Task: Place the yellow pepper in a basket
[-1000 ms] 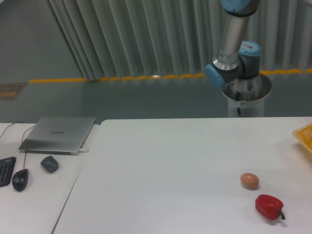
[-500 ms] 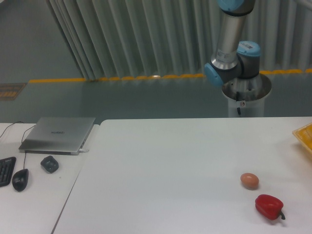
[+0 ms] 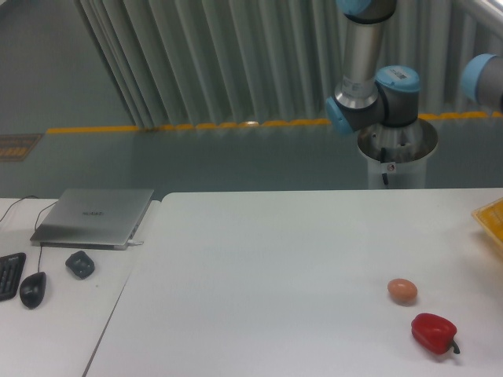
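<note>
silver arm (image 3: 363,55), blue joint caps

— Where does the camera sit?
— Fixed, raised above the white table's (image 3: 299,259) near edge, facing its far edge, the arm's pedestal (image 3: 397,161) and the slatted wall (image 3: 236,63).
— How close?
— Moderately far; the table's right edge is cropped. It's the only view.

Ribbed grey curtain (image 3: 220,59) behind yellow-striped floor (image 3: 181,153).
</note>
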